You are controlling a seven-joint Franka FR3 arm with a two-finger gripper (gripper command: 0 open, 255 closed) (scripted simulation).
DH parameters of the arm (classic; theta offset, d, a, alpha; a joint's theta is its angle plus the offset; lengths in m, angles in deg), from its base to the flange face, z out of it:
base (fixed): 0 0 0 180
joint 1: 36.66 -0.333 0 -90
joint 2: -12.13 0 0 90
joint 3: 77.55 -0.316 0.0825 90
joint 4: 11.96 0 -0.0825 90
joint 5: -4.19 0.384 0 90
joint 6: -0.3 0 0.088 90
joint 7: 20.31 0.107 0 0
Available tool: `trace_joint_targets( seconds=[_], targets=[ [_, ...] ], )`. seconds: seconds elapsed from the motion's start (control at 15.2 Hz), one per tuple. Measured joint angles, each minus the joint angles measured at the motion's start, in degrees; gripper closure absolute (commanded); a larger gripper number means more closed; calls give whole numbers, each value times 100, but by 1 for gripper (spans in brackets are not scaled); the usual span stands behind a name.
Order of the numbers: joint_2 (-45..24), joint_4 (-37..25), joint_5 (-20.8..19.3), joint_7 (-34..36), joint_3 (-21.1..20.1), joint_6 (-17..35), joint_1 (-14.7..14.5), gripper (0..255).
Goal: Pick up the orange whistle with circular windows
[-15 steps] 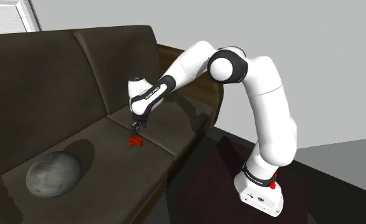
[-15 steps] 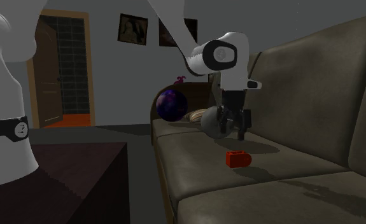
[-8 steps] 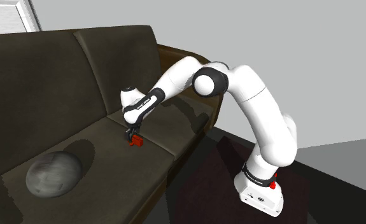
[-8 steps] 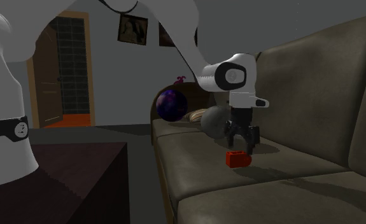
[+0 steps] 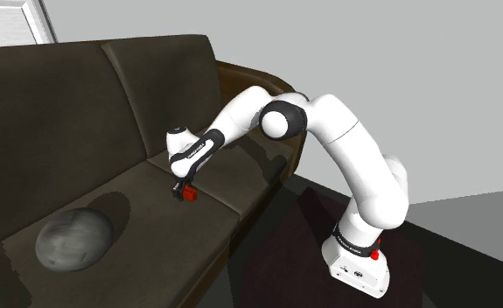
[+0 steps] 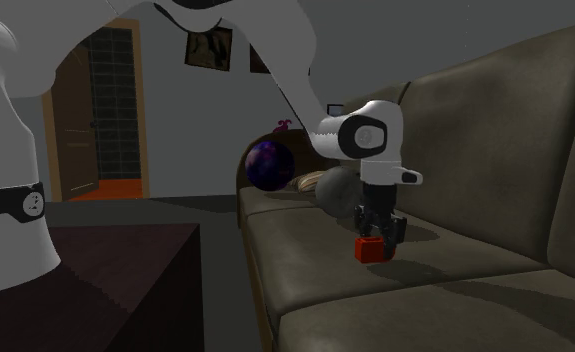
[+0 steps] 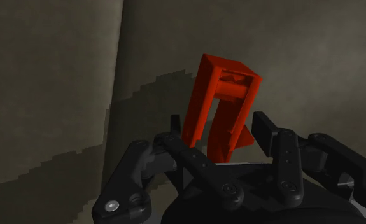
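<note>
"Dark, olive-brown sofa [image 5: 83,105] cushions lie under me, with a pale grey wall behind the backrest. The small red-orange, block-shaped whistle [image 7: 216,105] lies on the seat cushion, near the seam between two cushions."

"And your black two-finger gripper [image 6: 375,232]?"

"Down at the whistle, one finger on each side of it. My fingers [image 7: 265,130] stand apart. On one side I see a gap between finger and whistle, so I am not holding it."

"Which step is this, then?"

"I judge it the end of the reach, just before the grasp. The next move calls for closing squarely on the two long flat sides, then lifting straight up. The whistle looks narrow and hard. If I close off-centre, it could twist or slip out onto the soft cushion."

"Any box or bowl involved?"

"None that I can make out. The whistle lies loose on the cushion, and the task asks only for a lift. The large mottled grey ball [image 5: 74,238] rests bare on the seat too, well apart from me, toward the shoulder view's left. I cannot make out circular windows on the whistle."
</note>
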Motion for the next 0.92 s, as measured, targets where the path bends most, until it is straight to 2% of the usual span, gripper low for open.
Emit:
trace_joint_targets(
  seconds=[0.59,0.92],
  targets=[
    [-18,-12,-1,2,2,7,-3,255],
    [236,98,16,-5,-21,-136,15,255]
  ],
)
